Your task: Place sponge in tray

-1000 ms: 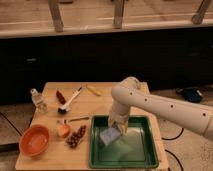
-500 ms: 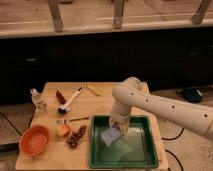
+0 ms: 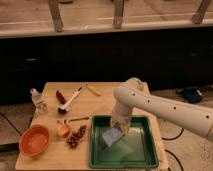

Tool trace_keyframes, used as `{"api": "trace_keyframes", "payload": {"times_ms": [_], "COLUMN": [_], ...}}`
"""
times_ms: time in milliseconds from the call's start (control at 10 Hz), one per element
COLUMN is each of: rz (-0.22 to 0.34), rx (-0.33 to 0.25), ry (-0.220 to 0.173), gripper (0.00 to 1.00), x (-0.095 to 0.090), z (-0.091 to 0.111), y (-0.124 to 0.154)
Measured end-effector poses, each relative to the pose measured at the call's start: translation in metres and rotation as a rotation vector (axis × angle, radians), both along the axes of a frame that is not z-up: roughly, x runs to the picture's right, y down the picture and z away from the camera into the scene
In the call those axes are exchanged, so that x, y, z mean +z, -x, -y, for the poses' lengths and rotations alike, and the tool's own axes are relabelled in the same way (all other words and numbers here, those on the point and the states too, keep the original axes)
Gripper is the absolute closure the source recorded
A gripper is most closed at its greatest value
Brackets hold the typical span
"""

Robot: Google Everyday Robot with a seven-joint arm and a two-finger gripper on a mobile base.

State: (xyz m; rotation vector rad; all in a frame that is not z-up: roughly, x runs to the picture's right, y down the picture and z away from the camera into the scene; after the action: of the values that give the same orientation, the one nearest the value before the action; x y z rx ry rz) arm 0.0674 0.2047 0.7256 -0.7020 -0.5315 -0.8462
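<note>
The dark-green tray (image 3: 148,151) lies at the front right of the wooden table. My white arm reaches in from the right and bends down over the tray's left half. The gripper (image 3: 119,129) points down into the tray. It is shut on the pale grey-blue sponge (image 3: 112,137). The sponge hangs tilted just below the gripper, inside the tray's rim and close above its glossy floor. I cannot tell whether the sponge touches the floor.
Left of the tray are a brown clustered item (image 3: 76,138), a small orange item (image 3: 63,130) and a round orange bowl (image 3: 34,140). Farther back lie a white-handled dish brush (image 3: 70,100), a clear bottle (image 3: 37,100), a red item (image 3: 60,95) and a yellow item (image 3: 93,90).
The gripper and the sponge have shifted very slightly to the right over the tray. Nothing else has moved.
</note>
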Motion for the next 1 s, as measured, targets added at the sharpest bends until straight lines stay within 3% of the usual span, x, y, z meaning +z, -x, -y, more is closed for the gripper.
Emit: {"api": "trace_keyframes", "payload": {"times_ms": [1000], "rz": [0.026], "rx": [-0.023], "ry": [-0.005], "gripper": [0.79], "x": [0.0074], "z": [-0.0035], "y": [-0.0061]}}
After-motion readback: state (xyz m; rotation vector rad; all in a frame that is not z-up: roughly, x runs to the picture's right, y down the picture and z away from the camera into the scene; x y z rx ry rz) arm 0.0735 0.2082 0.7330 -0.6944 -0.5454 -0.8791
